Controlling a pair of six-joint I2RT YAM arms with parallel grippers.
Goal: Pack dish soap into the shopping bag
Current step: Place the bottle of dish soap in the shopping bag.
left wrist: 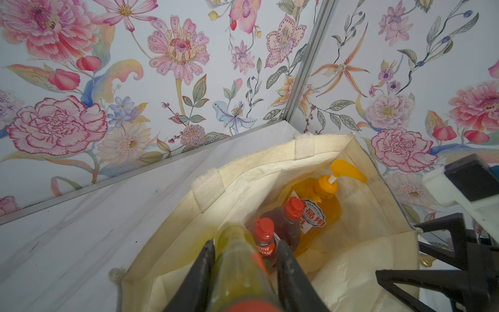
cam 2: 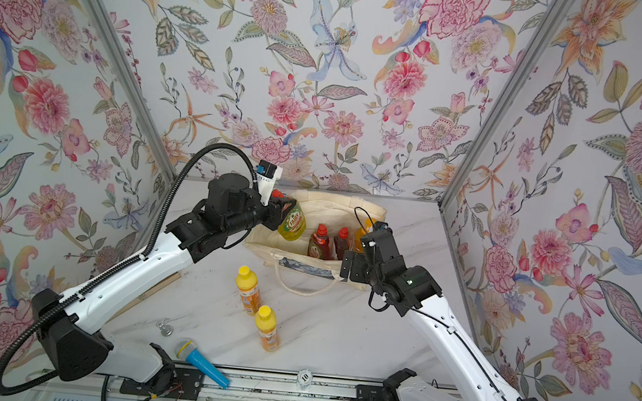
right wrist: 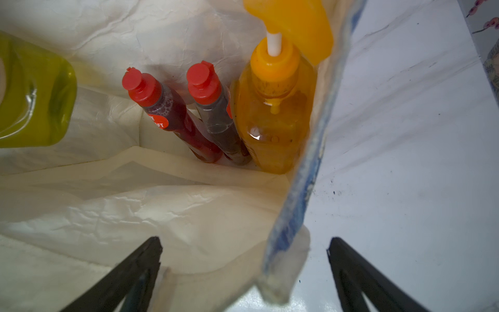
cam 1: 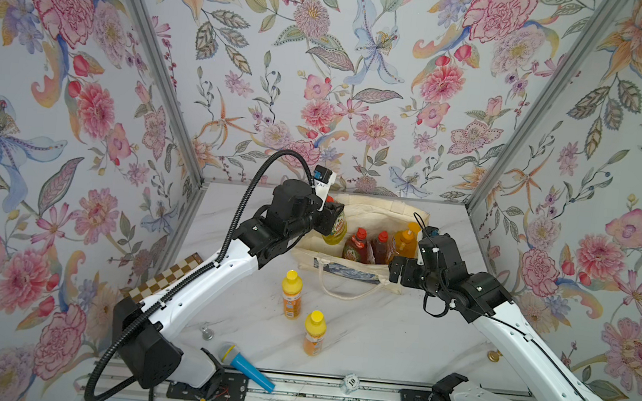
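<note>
The cream shopping bag [cam 1: 374,210] stands open at the back of the table. My left gripper [left wrist: 245,244] is shut on the slim yellow-green dish soap bottle [cam 1: 336,229], held tilted over the bag's left end. Inside the bag stand two dark red bottles [right wrist: 162,108] [right wrist: 213,108] and the orange pump bottle [right wrist: 272,108]. My right gripper [right wrist: 244,239] is open, its fingers either side of the bag's front wall at the right end. Two orange yellow-capped bottles [cam 1: 291,295] [cam 1: 314,333] stand on the table in front of the bag.
A blue toy microphone [cam 1: 245,365] lies at the front edge near the left arm's base. A checkered board [cam 1: 167,275] leans at the left wall. A small metal knob [cam 1: 207,331] and a poker chip [cam 1: 350,382] sit near the front.
</note>
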